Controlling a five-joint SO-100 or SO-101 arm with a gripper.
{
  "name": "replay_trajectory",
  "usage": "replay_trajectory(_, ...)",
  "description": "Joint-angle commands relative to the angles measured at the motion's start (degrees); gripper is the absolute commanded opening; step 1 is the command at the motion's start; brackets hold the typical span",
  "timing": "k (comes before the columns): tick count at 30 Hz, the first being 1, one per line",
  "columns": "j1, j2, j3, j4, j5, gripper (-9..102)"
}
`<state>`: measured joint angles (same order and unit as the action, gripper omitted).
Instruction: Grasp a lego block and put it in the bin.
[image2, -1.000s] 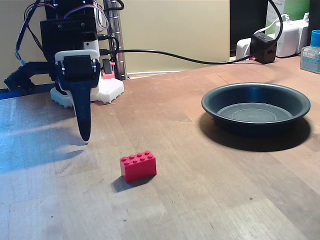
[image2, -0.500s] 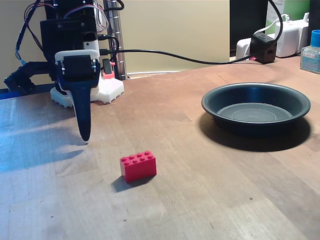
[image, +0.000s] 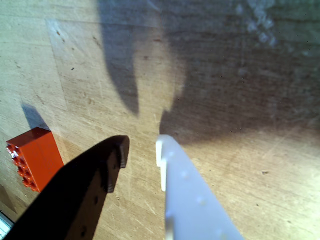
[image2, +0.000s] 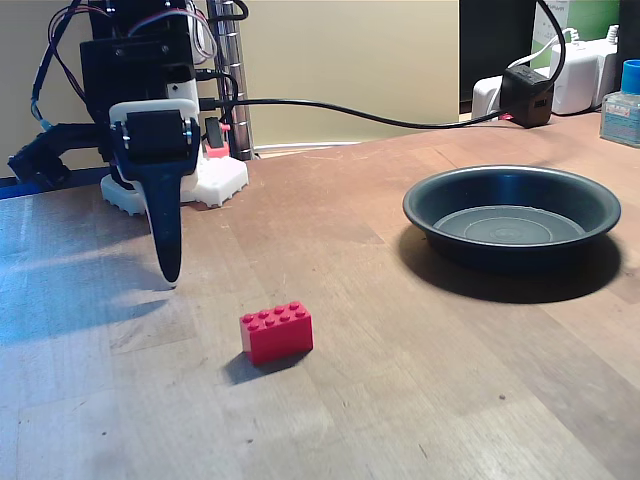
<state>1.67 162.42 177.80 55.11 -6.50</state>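
Lego block (image2: 276, 332) sits flat on the wooden table (image2: 400, 400), studs up, in the lower-left-centre of the fixed view. Its long axis there runs roughly left-right, with the right end angled slightly away from the camera; the long side face points toward the camera. In the wrist view the lego block (image: 35, 157) is at the left edge, long axis running diagonally from upper left to lower right, studded face turned toward the left edge, smooth side face showing. Gripper (image2: 170, 275) hangs tips-down to the upper left of the block in the fixed view, tips close to the table surface, apart from the block and not touching it. In the wrist view the gripper (image: 141, 150) shows a dark finger (image: 95, 185) on the left and a white finger (image: 187, 195) on the right with a narrow gap of bare table between the tips: slightly parted, holding nothing. The block lies to the left of the dark finger, outside the gap. Bin (image2: 512, 215) is well apart from the block, on the right side of the fixed view, upright on the table, nothing visible inside. Black cable (image2: 380, 118) runs behind along the back of the table to a black box (image2: 527, 92).
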Motion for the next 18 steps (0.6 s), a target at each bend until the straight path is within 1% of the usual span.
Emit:
replay_trajectory(1,0.2,0.0,3.1,0.8,0.4,1)
replay_trajectory(9,-0.1,-0.1,2.2,0.0,-0.2,1)
replay_trajectory(18,-0.5,-0.9,-10.5,1.5,-0.4,1)
